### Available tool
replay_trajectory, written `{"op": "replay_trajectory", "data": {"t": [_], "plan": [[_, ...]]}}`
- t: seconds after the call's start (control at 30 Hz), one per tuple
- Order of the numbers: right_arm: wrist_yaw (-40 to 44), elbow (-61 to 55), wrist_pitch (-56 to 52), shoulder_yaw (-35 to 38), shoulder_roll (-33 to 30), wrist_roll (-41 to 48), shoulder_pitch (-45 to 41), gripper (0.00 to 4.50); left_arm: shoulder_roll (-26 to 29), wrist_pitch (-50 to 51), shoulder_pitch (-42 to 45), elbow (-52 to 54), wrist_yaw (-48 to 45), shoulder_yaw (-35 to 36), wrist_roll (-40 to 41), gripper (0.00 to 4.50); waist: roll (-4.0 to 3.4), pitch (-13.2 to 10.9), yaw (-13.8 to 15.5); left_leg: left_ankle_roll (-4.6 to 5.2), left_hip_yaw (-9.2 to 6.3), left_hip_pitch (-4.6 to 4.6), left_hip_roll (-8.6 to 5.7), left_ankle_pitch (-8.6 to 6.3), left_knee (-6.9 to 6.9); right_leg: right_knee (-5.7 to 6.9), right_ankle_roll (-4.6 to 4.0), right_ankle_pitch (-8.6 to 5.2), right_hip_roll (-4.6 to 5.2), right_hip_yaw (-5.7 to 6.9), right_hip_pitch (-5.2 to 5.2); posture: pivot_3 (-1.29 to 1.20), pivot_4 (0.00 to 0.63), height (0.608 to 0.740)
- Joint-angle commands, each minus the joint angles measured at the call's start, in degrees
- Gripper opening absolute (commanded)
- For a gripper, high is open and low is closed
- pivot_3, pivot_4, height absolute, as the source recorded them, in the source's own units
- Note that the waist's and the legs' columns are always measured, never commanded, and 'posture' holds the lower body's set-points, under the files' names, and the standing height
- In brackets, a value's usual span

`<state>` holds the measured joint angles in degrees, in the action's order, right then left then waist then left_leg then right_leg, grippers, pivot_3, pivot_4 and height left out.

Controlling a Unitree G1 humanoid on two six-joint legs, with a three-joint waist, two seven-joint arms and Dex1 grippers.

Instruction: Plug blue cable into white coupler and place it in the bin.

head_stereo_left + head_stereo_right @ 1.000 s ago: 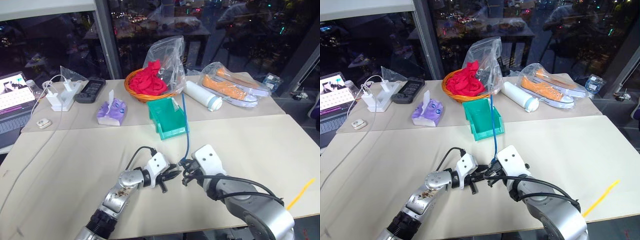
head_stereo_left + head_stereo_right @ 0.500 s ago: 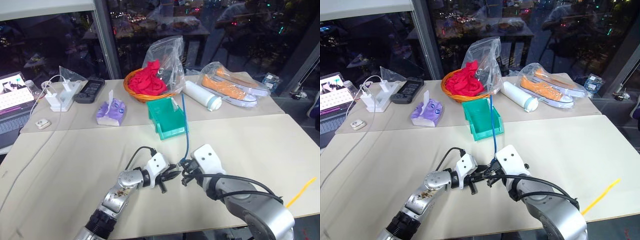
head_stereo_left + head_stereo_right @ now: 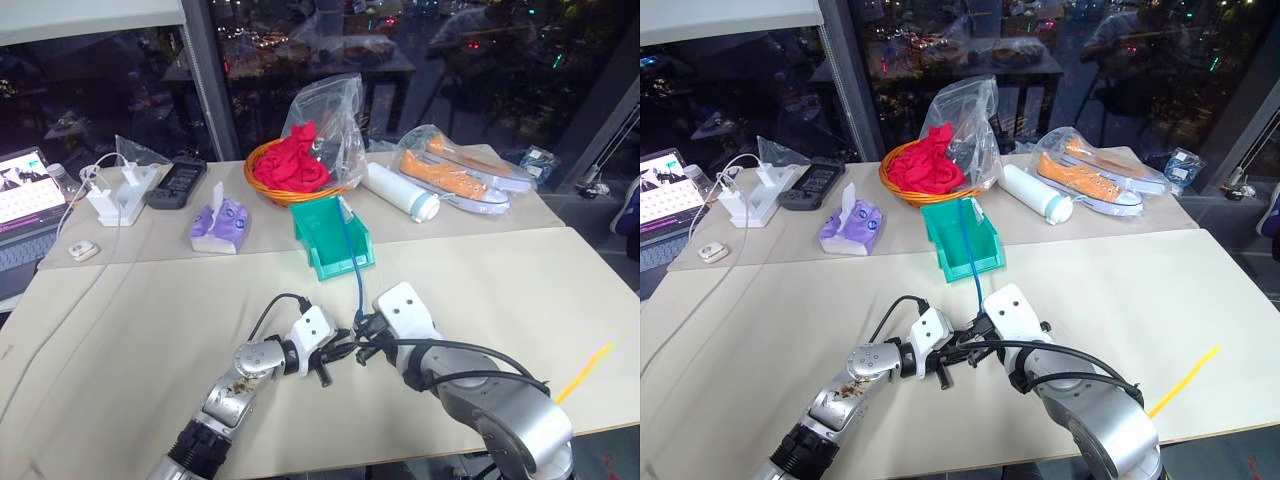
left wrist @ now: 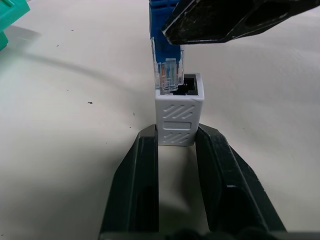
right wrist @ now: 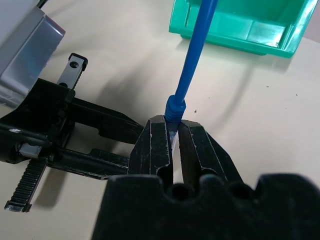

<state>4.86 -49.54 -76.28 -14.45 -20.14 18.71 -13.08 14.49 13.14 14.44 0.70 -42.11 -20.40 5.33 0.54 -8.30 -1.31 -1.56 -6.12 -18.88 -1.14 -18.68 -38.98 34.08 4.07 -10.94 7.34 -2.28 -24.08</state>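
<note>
Surface: pale beige tabletop (image 3: 150,310) made of two slabs with a seam running across beneath the bin (image 3: 333,238). Beyond the far edge, dark glass with night reflections.

Far strip, behind the bin: orange wire basket (image 3: 290,175) with red cloth, a clear plastic bag over it; white bottle (image 3: 400,192) and bagged orange shoes (image 3: 455,180) to the bin's right; purple tissue pack (image 3: 220,222), black remote (image 3: 175,182), white charger block (image 3: 115,200) and a laptop (image 3: 20,200) to its left.

Open room: the near slab is mostly bare to the left and right of the bin's front, out to both side edges. A yellow strip (image 3: 583,358) lies near the right edge.

Blue cable (image 3: 352,255): long axis runs from above the bin toward the near edge, rising clear of the surface; plug end points at the white coupler (image 4: 178,112).

Right tool (image 5: 172,137): clamped on the blue cable just behind its plug.

Left tool (image 4: 176,150): fingers pinch the white coupler, its socket facing the plug. The clear plug tip sits at the socket mouth, offset to one side, not seated.
</note>
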Motion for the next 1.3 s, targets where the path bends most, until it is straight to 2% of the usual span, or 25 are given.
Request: {"op": "replay_trajectory", "data": {"t": [0.03, 0.37, 1.3], "plan": [[0.52, 3.25, -3.29, -1.09, -1.01, -0.18, 3.17, 0.00, 0.16, -0.22, -0.73, 2.66, -0.53, 0.15, 0.78, 0.61, 0.00, 0.02, -0.01, 0.00, 0.00, 0.00, 0.00, 0.00, 0.01, 0.00, 0.00, 0.00, 0.00, 0.00, 0.00, 0.00, 0.150, 0.732], [-0.14, -0.80, 2.80, 2.51, 2.18, -1.02, 3.57, 0.00, 0.45, -0.02, -0.68, 2.64, -0.83, 0.10, 0.99, 0.61, 0.00, 0.02, -0.02, 0.00, 0.00, -0.04, 0.00, 0.00, 0.03, -0.02, 0.00, -0.03, 0.00, 0.00, -0.06, 0.00, 0.150, 0.732], [-2.37, -6.09, 10.81, 3.77, 3.67, -5.75, 6.91, 0.00, -0.51, 1.08, -0.05, 1.72, 0.20, 0.56, 1.26, 0.61, 0.03, 0.00, 0.39, 0.00, -0.01, -0.25, 0.00, 0.00, 0.02, -0.08, 0.02, -0.04, 0.00, 0.01, -0.21, 0.00, 0.150, 0.732]]}}
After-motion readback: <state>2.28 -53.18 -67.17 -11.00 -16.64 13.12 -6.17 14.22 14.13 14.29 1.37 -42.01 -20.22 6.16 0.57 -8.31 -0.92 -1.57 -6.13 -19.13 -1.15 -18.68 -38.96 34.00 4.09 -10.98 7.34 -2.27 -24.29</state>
